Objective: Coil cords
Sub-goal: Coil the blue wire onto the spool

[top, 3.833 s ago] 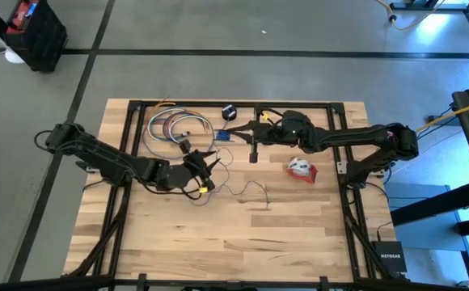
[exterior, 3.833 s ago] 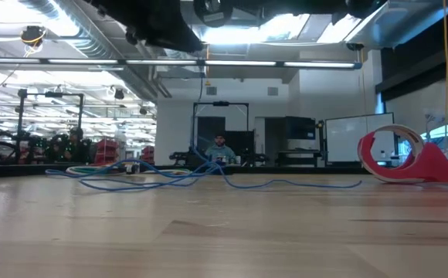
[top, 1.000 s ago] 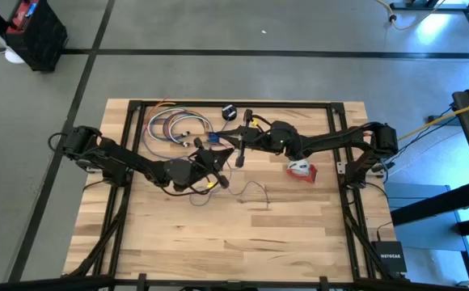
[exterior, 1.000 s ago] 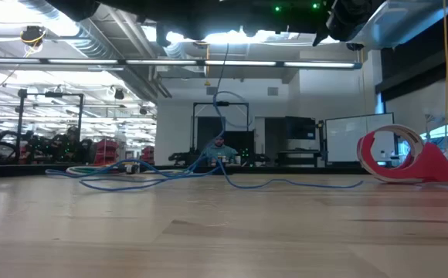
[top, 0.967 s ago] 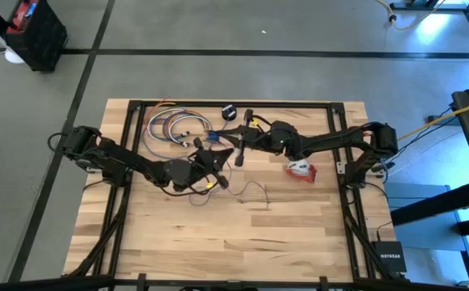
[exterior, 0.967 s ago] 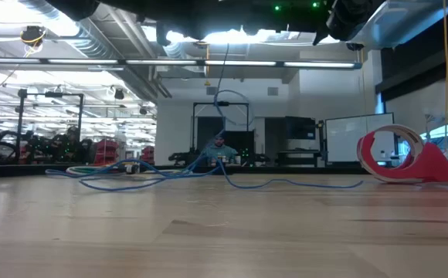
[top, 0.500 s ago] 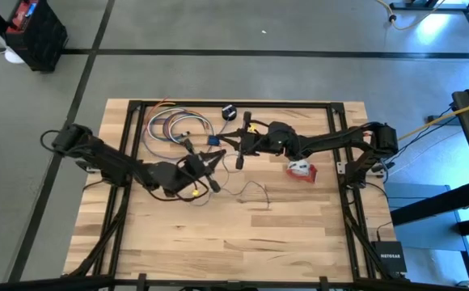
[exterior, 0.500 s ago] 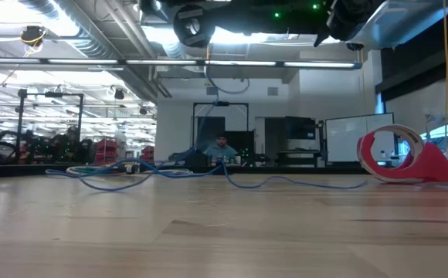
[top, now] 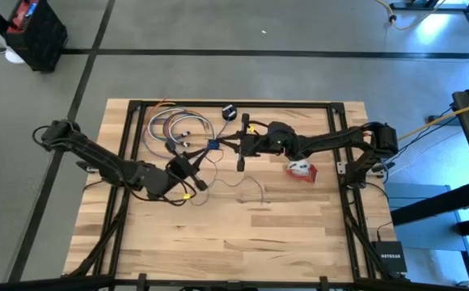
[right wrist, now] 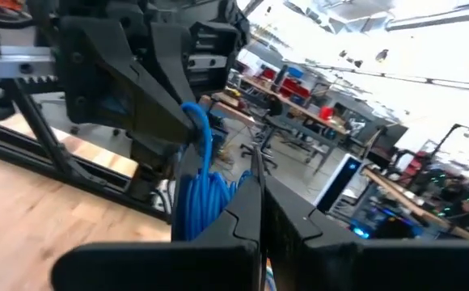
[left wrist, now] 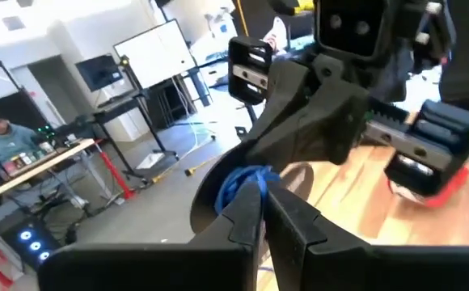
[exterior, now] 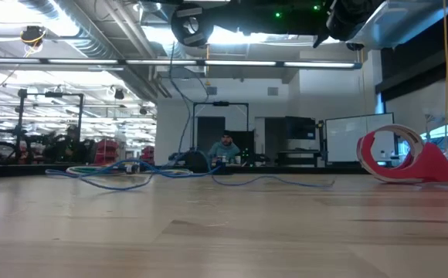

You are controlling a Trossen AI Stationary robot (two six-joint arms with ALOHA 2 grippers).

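The thin blue cord shows as a small coil [right wrist: 192, 190] held up over the table's far middle, with my right gripper [top: 220, 144] shut on it. From the coil a strand [exterior: 179, 108] hangs down to the table. The loose rest of the cord [top: 251, 190] lies on the wood. My left gripper [top: 202, 159] faces the right one at close range and is shut on a blue strand [left wrist: 247, 179]. The black round puck [top: 229, 111] lies near the far edge. My left gripper pinches a strand of the blue cord [left wrist: 242, 184] between its two fingertips. The fingers point level, from the table's left toward my right gripper. The strand is clear of the table there. My right gripper holds the coil's several blue turns [right wrist: 188, 212] between its two fingers. The fingers point level, from the table's right. The coil is lifted clear and stands upright beside the fingers, and one strand runs down to the table.
A bunch of coloured cord loops [top: 174, 128] lies at the far left. A red-and-white thing shaped like a tape dispenser [top: 302, 170] stands right of the middle. A black frame [top: 129, 105] runs around the table. The near half of the wood is bare.
My left gripper has drawn back toward the table's left edge and risen a little, rolling as it went. A small loop now hangs between the grippers. A strand now hangs farther left, and the loose cord on the table has slid leftward.
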